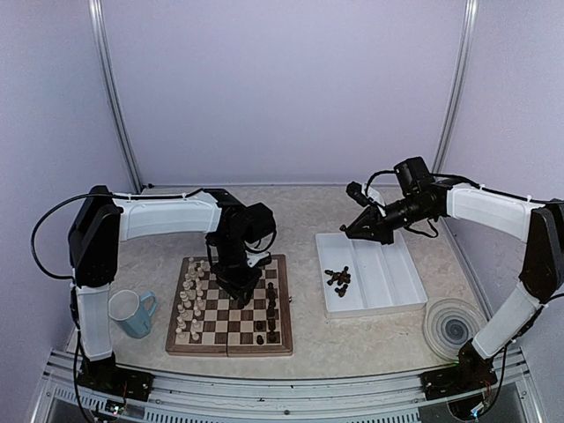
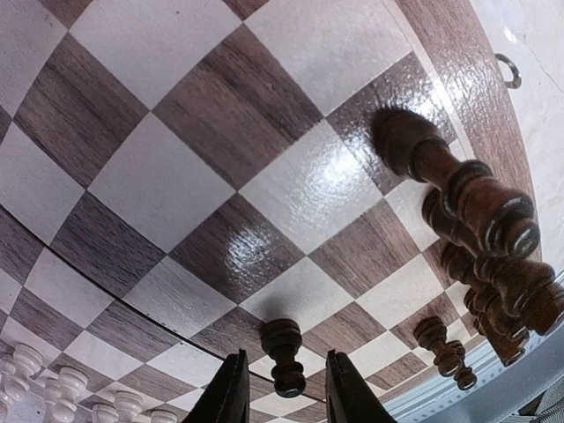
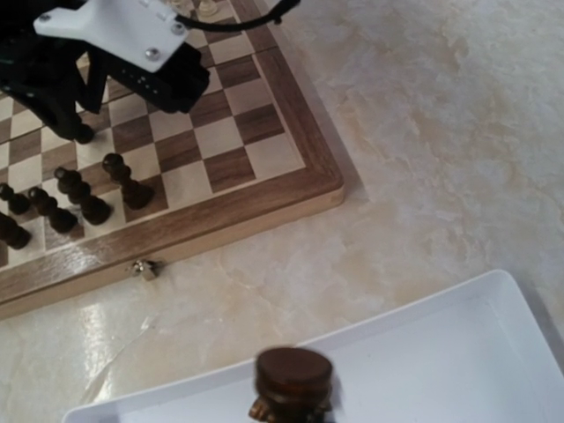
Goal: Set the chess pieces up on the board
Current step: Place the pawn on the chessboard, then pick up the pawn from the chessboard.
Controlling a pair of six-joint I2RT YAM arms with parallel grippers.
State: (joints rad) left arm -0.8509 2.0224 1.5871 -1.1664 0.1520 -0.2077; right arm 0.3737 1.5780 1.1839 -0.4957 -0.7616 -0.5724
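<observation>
The left gripper (image 2: 285, 370) is down on the board (image 2: 176, 185), near its middle on the half where the dark men stand. Its two fingers (image 2: 231, 397) are spread, one on each side of a dark pawn (image 2: 283, 345). The pawn stands upright on the board between them, and a sliver of gap shows on either side, so the jaws are released, not clamped. Just beyond that pawn, along the board's right-hand edge, a row of dark chess pieces (image 2: 480, 229) stands upright close together. The cream chess pieces (image 1: 189, 300) are lined up along the opposite, left-hand edge. A small metal latch (image 3: 143, 268) sits on the board's outer right side.

The right gripper (image 1: 352, 229) hangs well to the right of the board, above the far left corner of a white tray (image 1: 392, 273). In the right wrist view a dark piece with a flat round top (image 3: 293, 377) fills the bottom edge, in front of the tray's rim. The fingers do not show there, but the piece is gripped. A small heap of loose dark pieces (image 1: 337, 278) lies in the tray's left compartment.

A pale blue mug (image 1: 132, 313) stands just left of the board. A ridged round disc (image 1: 453, 326) lies on the marbled table (image 1: 352, 339), far to the board's right, past the tray.
</observation>
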